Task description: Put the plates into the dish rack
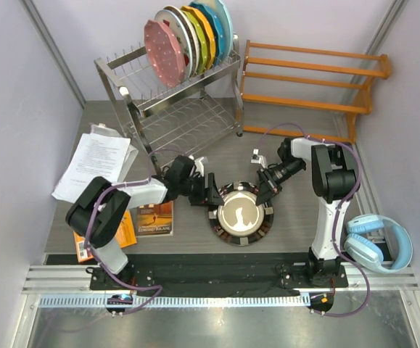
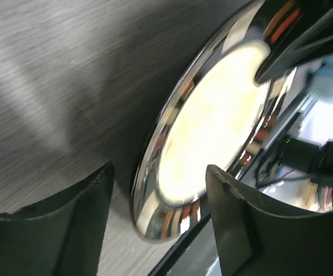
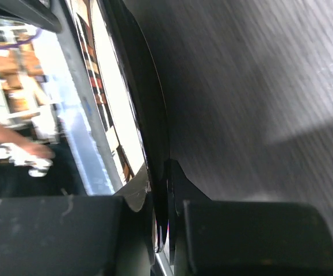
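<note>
The brown-rimmed plate (image 1: 241,216) is sitting low over the table (image 1: 195,239), directly between the two grippers. Whether it is resting flat or tipping up I cannot tell. The right gripper (image 1: 265,187) is clenching the rim on its own side, and the edge is running thin between its fingers (image 3: 252,241). The left gripper (image 1: 211,190) is standing released. Its jaws are spread, with the opposite rim lying in the gap and not pinched. The dish rack (image 1: 188,109) is standing well beyond both grippers. The plate is looking glazed, stiff and breakable, and probably heavy for a one-sided pinch. Being glossy, it is likely slippery, so gripping deep over the rim from both sides is looking safest.
</note>
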`<state>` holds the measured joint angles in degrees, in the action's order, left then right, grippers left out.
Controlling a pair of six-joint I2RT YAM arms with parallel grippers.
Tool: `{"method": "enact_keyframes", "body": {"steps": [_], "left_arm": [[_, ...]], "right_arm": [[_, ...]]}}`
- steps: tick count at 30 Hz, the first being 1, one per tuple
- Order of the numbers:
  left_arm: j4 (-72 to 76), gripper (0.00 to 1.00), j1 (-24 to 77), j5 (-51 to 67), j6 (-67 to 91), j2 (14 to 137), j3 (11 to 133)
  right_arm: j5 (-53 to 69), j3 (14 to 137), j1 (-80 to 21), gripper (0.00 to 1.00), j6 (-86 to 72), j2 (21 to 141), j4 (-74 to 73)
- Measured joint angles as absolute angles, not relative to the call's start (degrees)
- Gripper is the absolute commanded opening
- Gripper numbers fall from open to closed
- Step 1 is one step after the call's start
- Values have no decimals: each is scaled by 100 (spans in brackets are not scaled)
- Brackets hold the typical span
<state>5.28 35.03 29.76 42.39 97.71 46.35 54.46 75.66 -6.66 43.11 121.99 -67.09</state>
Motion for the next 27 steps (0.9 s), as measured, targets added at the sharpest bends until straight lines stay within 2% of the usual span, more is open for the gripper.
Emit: {"method": "enact_keyframes", "body": {"steps": [6, 13, 21, 27], "left_arm": [[-648, 80, 3457, 3061, 3282, 8945, 4917], [-1804, 98, 3450, 2633, 1671, 6991, 5057], [-2506, 99, 3135, 2078, 744, 5911, 5629], [-3181, 100, 3074, 1828, -45, 5290, 5892]], "right_arm": [[4934, 7843, -663, 1, 4178, 11233, -6718], [4226, 8755, -659, 1, 3857, 9848, -6851], [3133, 10335, -1313, 1, 3170, 8611, -6987], [2462, 11896, -2410, 1, 2362, 8597, -7046]]}}
